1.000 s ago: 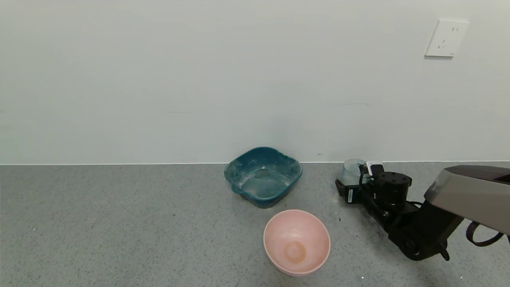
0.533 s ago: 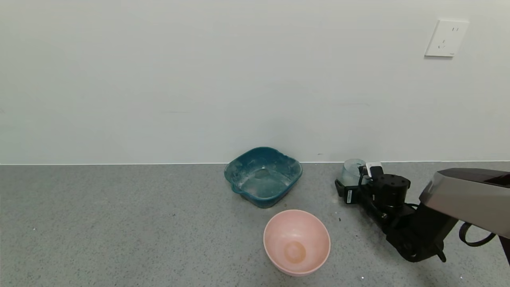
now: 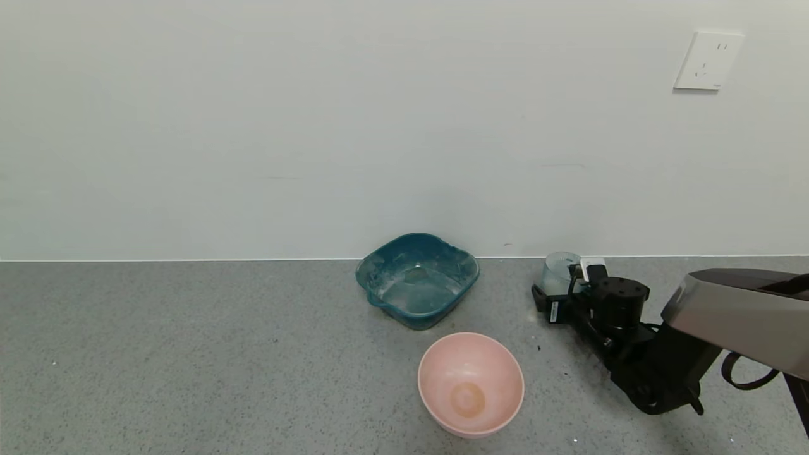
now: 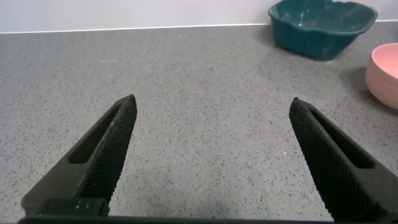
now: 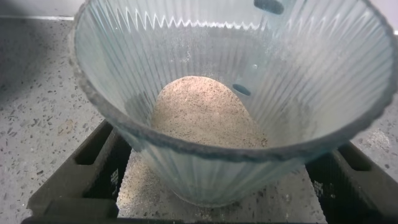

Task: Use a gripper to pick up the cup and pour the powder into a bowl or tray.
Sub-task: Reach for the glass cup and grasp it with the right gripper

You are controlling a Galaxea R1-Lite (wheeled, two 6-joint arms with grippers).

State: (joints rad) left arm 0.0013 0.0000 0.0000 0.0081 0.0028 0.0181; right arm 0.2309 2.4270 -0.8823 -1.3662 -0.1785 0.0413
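Ribbed plastic: clear bluish cup [image 5: 230, 106], tapered, handleless, thin-walled; likely to flex if squeezed hard.
Powder [image 5: 202, 112]: pale grainy mound low in the cup's base; some grains dusted up the wall.
Cup position: upright on the grey speckled bench [image 3: 189, 354], near the wall, right of the teal tray [image 3: 417, 279].
Right tool [image 3: 572, 284]: fingers either side of the cup's lower body; contact cannot be told.
Step in hand: securing the grasp; best closed gently and low, then lifted level.
Pink bowl [image 3: 471, 383]: smooth, round, well apart from the cup; tilt slowly over its middle.
Left tool [image 4: 211, 155]: fingers spread wide, raised over bare bench.
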